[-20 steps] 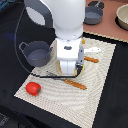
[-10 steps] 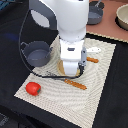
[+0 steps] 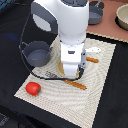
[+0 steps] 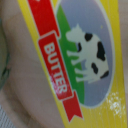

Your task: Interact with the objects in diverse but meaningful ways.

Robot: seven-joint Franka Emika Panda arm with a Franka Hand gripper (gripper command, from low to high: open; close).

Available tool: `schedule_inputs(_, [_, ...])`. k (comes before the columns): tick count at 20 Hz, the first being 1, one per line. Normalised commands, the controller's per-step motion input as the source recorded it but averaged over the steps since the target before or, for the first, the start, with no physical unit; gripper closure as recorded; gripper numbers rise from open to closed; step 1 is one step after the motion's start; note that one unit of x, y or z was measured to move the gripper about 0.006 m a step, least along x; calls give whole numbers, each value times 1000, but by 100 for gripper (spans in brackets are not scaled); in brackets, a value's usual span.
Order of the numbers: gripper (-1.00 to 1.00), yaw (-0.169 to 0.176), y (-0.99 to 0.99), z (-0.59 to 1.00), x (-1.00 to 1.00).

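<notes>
My gripper (image 3: 70,75) is low over the striped placemat (image 3: 100,95), and the white hand hides its fingers. The wrist view is filled by the yellow butter block (image 4: 75,55), very close, showing its cow picture and red BUTTER banner; no fingers show there. A tan round thing (image 3: 61,70) peeks out beside the hand. The grey-blue two-handled pot (image 3: 37,53) stands at the exterior view's left of the hand. The red tomato (image 3: 33,88) lies on the mat's near left corner. A small white piece (image 3: 95,50) lies to the right.
Two orange-handled utensils (image 3: 76,84) (image 3: 92,60), one a dark fork (image 3: 48,75), lie on the mat around the hand. A grey pan (image 3: 95,13) and a beige bowl (image 3: 123,18) stand at the back. A black cable (image 3: 22,52) loops by the pot.
The hand has shifted slightly toward the exterior view's right and stays low over the mat. The other things have not moved.
</notes>
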Motion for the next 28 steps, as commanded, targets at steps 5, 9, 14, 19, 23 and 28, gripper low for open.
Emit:
schedule_inputs(5, [100,0,60,-7,203])
schedule_inputs(9, [100,-2,214,529,161])
schedule_inputs(14, [100,-27,97,1000,94])
schedule_inputs(19, [100,-29,-606,958,217])
schedule_inputs(23, [100,-10,-877,401,184])
schedule_inputs(28, [100,0,-975,45,98])
